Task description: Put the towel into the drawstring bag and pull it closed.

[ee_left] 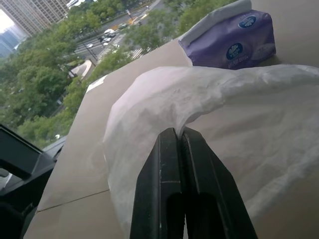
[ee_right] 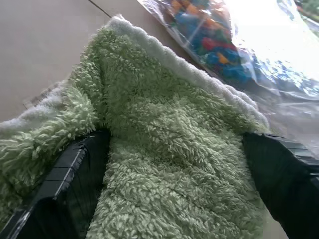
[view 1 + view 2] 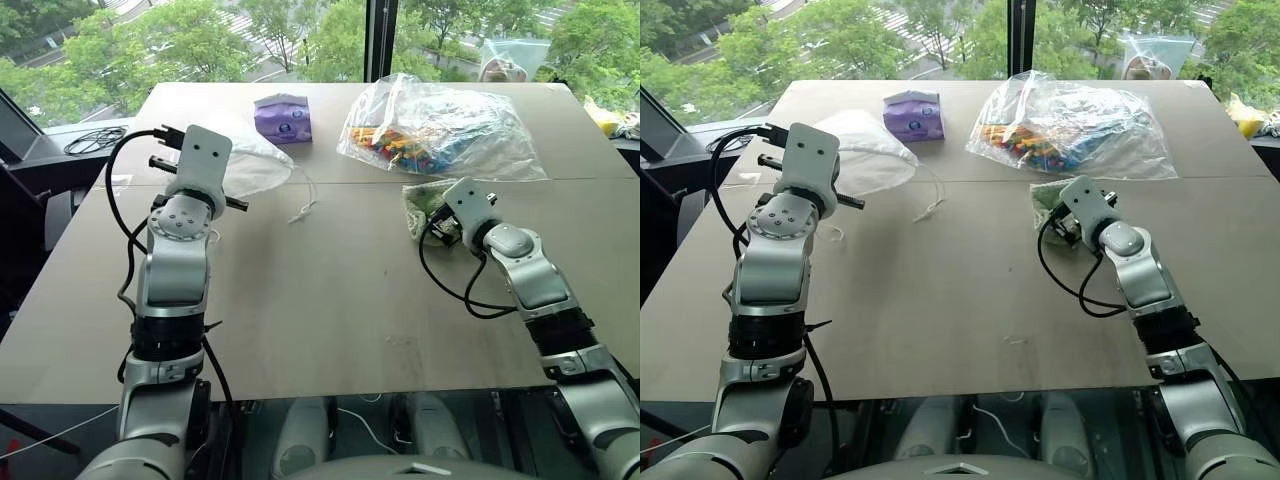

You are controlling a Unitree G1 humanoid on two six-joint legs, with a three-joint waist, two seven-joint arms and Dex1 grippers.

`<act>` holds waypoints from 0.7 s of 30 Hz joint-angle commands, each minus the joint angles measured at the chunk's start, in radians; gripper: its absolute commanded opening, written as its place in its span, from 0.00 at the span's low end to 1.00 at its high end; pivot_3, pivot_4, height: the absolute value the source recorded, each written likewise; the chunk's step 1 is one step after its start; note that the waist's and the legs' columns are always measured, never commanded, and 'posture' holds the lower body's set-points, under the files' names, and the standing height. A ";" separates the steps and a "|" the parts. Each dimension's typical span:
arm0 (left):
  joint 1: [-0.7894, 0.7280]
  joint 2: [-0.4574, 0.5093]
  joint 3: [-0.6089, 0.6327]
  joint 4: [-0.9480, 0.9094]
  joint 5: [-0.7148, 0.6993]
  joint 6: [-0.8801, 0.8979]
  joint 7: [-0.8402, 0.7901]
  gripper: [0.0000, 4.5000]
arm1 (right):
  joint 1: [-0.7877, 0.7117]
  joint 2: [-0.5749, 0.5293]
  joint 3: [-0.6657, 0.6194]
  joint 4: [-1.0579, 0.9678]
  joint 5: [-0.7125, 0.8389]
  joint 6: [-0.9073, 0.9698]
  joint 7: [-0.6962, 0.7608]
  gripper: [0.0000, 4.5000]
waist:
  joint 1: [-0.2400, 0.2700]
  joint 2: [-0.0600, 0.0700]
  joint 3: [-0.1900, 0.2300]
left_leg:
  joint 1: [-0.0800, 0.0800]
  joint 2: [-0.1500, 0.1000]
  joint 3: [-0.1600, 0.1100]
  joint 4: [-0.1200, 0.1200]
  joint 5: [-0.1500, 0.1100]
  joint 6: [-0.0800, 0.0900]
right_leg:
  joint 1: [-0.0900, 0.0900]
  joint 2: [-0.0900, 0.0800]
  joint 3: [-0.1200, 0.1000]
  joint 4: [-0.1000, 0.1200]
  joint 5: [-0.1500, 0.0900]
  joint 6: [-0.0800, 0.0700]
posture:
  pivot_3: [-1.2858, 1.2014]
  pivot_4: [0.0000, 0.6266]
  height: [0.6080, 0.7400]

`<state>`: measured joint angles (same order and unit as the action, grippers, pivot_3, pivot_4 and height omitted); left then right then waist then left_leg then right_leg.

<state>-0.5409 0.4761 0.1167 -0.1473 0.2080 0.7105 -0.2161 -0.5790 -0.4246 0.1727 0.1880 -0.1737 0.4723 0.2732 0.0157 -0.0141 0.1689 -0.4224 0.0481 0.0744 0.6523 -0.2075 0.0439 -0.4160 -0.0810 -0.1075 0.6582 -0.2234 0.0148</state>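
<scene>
One towel, one drawstring bag, one purple tissue pack and one clear bag of coloured items lay on the worktop. The left hand was clamped shut on the drawstring bag's fabric — the right hand gaped wide, its fingers straddling the towel.

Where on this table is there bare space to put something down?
The near half of the table, between the two arms, is bare. The far side is crowded: drawstring bag, purple tissue pack, clear bag of colourful items, green towel.
</scene>
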 commanded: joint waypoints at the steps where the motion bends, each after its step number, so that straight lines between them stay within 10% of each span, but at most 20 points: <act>1: -0.001 0.015 0.004 -0.046 -0.002 -0.018 0.002 0.00 | -0.006 0.030 -0.034 0.045 -0.040 0.084 -0.088 1.00 | 0.000 0.000 0.000 | 0.000 0.000 0.000 0.000 0.000 0.000 | 0.000 0.000 0.000 0.000 0.000 0.000 | 0.52 0.24 1.00; 12: 0.009 0.005 -0.009 -0.049 -0.004 -0.021 0.011 0.00 | -0.073 0.224 -0.344 0.140 0.279 0.597 -0.042 1.00 | -0.005 -0.004 -0.003 | 0.004 0.001 0.000 0.000 0.000 0.000 | 0.002 0.001 0.001 0.002 0.000 0.000 | 0.52 0.24 1.00; 15: 0.011 0.001 -0.005 -0.054 -0.006 -0.014 0.013 0.00 | -0.059 0.220 -0.294 0.107 0.331 0.630 0.044 0.86 | -0.008 -0.005 -0.003 | 0.004 0.001 0.000 -0.002 0.000 0.000 | 0.002 0.001 0.001 0.001 0.000 0.000 | 0.52 0.24 1.00; 21: 0.005 -0.028 0.021 -0.072 -0.045 0.030 0.005 0.00 | -0.036 0.215 -0.232 0.040 0.393 0.633 0.144 0.25 | -0.027 -0.007 -0.004 | 0.004 0.004 0.000 -0.005 0.000 0.000 | 0.002 0.003 0.002 -0.001 0.000 0.000 | 0.52 0.24 1.00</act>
<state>-0.5265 0.4520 0.1109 -0.1573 0.1829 0.7314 -0.2132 -0.6711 -0.2291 -0.1350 0.1780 0.1954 1.0456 0.3702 -0.0113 -0.0211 0.1646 -0.4184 0.0519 0.0747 0.6471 -0.2079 0.0438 -0.4140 -0.0778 -0.1052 0.6571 -0.2237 0.0145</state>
